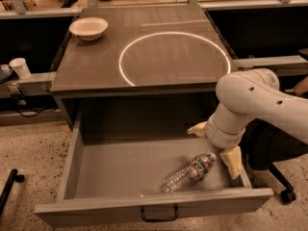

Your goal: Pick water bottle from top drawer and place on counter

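The water bottle point(188, 172) lies on its side on the floor of the open top drawer point(115, 170), near the front right, cap pointing right. My gripper point(216, 146) hangs inside the drawer at the right, just right of and above the bottle's cap. Its two cream fingers are spread apart, one fingertip point(197, 129) towards the back and the other beside the cap, and hold nothing. The drawer's black handle point(159, 214) is at the front. The counter point(96, 71) with the white circle lies above the drawer.
A white bowl point(88, 28) sits on the counter's far left corner. A white paper cup point(19, 67) stands on a ledge at the left. A black chair base point(281, 189) is on the floor right of the drawer. A black pole point(8, 189) is at the lower left.
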`<move>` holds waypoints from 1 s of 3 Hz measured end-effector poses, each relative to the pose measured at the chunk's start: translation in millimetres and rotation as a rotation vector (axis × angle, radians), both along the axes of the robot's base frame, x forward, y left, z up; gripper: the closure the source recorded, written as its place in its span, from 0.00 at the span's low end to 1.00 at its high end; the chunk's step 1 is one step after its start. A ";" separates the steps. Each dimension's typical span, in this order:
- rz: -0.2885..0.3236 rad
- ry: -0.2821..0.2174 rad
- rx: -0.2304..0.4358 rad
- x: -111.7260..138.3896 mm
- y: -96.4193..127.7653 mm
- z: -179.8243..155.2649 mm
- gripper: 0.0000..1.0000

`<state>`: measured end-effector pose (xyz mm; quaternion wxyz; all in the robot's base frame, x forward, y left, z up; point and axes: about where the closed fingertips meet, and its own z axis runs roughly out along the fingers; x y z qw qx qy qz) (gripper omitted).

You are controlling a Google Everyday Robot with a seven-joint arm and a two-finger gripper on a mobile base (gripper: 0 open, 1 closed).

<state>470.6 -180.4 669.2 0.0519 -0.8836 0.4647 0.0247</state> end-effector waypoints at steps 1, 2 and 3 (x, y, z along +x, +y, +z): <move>0.157 0.079 0.056 -16.2 8.5 -36.4 0.03; 0.213 0.118 0.074 -24.4 13.2 -55.1 0.25; 0.209 0.149 0.070 -31.4 23.9 -66.0 0.49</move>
